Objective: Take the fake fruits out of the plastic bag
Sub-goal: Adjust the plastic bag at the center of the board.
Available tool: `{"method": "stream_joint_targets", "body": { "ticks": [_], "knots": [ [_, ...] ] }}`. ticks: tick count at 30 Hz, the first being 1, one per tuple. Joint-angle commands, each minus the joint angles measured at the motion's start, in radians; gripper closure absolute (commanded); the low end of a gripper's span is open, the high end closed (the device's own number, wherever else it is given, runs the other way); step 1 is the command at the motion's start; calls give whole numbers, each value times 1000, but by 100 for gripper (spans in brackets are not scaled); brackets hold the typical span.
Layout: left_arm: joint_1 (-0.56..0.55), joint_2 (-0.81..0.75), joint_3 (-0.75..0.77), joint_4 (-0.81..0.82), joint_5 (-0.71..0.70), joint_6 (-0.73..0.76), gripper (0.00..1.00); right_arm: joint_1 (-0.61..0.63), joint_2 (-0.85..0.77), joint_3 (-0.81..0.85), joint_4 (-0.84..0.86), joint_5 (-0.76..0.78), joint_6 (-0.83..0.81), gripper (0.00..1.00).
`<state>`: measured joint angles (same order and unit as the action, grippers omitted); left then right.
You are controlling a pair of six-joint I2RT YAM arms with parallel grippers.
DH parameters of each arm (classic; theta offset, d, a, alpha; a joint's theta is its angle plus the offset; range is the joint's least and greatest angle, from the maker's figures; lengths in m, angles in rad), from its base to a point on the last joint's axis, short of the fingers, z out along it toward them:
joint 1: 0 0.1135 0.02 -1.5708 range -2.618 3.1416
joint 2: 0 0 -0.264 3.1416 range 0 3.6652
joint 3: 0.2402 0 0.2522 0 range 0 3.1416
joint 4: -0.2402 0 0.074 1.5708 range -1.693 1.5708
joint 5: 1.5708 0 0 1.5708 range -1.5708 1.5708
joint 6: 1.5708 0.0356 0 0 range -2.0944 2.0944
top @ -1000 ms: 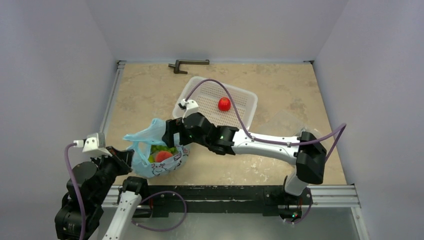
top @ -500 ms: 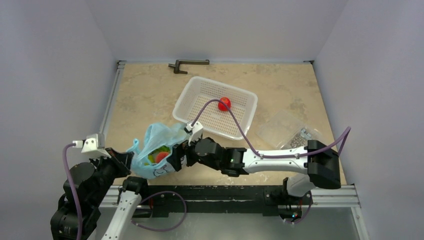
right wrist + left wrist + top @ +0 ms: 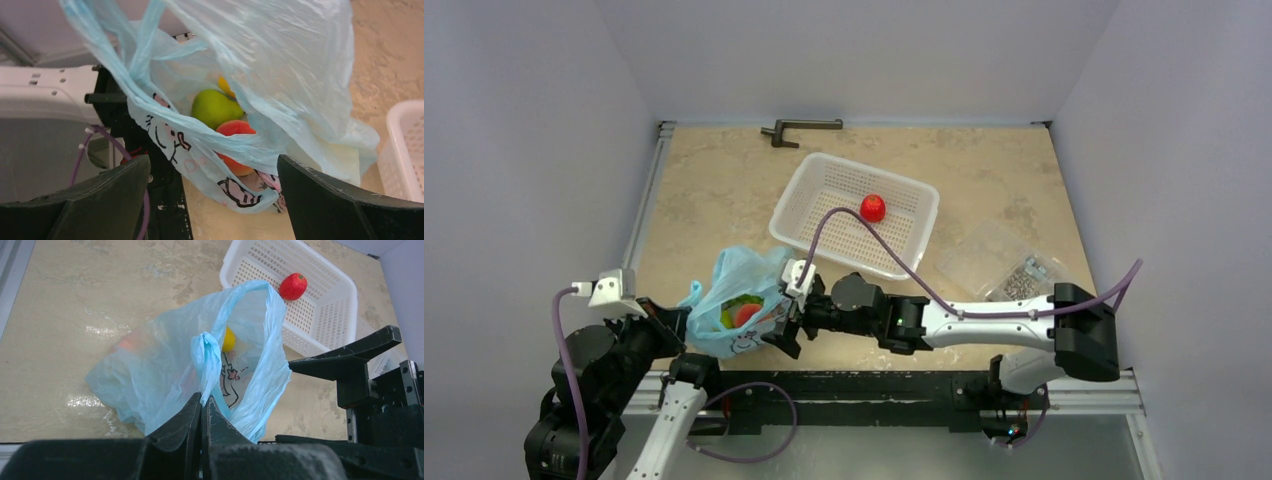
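The light blue plastic bag [image 3: 729, 312] lies at the table's near left, its mouth held up. My left gripper [image 3: 202, 401] is shut on a bunched handle of the bag [image 3: 165, 360]. In the right wrist view the bag [image 3: 280, 75] holds a green round fruit [image 3: 214, 107], a red-orange peach [image 3: 235, 131] and a yellow-orange fruit [image 3: 225, 86]. A yellow fruit [image 3: 229, 340] shows through the mouth. My right gripper [image 3: 215, 200] is open and empty, well above the table beside the bag's printed right side [image 3: 786, 322].
A white perforated basket [image 3: 824, 185] stands behind the bag with a small all-red fruit [image 3: 872, 207] in it. A clear box of metal parts [image 3: 1004, 262] lies at the right. A dark metal bracket [image 3: 799, 128] lies at the far edge. The rail runs along the near edge.
My right gripper has moved from over the bag toward the near edge, to the bag's right side. The bag has stayed in about the same place. The left gripper still holds.
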<state>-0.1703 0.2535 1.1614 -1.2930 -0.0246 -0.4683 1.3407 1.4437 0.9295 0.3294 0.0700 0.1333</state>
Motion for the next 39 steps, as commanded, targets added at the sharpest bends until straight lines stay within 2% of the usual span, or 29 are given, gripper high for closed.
{"method": "stream_joint_targets", "body": {
  "ticks": [1, 3, 7, 10, 11, 12, 13, 14, 15, 16, 18, 22, 25, 29, 30, 31, 32, 34, 35, 39],
  "knots": [
    [5, 6, 26, 25, 12, 11, 100, 4, 1, 40, 45, -124, -231, 1],
    [5, 9, 27, 36, 16, 4, 100, 12, 32, 69, 73, -44, -251, 1],
    [5, 22, 40, 52, 20, -5, 100, 20, 168, 182, 117, 244, -256, 1],
    [5, 37, 73, 42, 20, 2, 100, 17, 249, 214, 257, 456, -225, 4],
    [5, 38, 83, 31, 13, 4, 100, 6, 271, 241, 280, 485, -214, 11],
    [5, 34, 98, 24, -4, 6, 100, -3, 290, 271, 291, 487, -208, 23],
    [5, 27, 116, 16, -24, 8, 100, -14, 315, 307, 308, 487, -202, 43],
    [5, 18, 129, 9, -45, 7, 100, -27, 339, 345, 323, 480, -188, 73],
    [5, 9, 143, 2, -69, 7, 100, -45, 370, 393, 334, 459, -165, 87],
    [5, 0, 154, -2, -90, 5, 100, -63, 398, 450, 329, 428, -145, 95],
    [5, -23, 164, -5, -125, 1, 100, -93, 470, 586, 303, 344, -95, 100],
    [5, -42, 161, -10, -137, -5, 100, -144, 641, 920, 177, 209, -52, 100],
    [5, -40, 127, -7, -86, -16, 100, -177, 765, 1153, 81, 115, -46, 100],
    [5, -37, 69, 36, 70, -47, 100, -204, 836, 1260, 55, 26, -30, 100],
    [5, -38, 50, 58, 116, -53, 100, -205, 839, 1260, 46, 10, -28, 94],
    [5, -38, 32, 75, 158, -59, 100, -205, 836, 1253, 33, 3, -24, 82],
    [5, -37, 10, 92, 187, -67, 100, -205, 831, 1235, 12, 3, -17, 67],
    [5, -29, -13, 109, 222, -78, 100, -206, 806, 1198, -46, 16, 11, 56],
    [5, -26, -31, 118, 235, -83, 100, -205, 795, 1189, -97, 36, 29, 42],
    [5, -10, -52, 139, 268, -89, 100, -206, 771, 1250, -433, 50, 124, 16]
  ]
}}
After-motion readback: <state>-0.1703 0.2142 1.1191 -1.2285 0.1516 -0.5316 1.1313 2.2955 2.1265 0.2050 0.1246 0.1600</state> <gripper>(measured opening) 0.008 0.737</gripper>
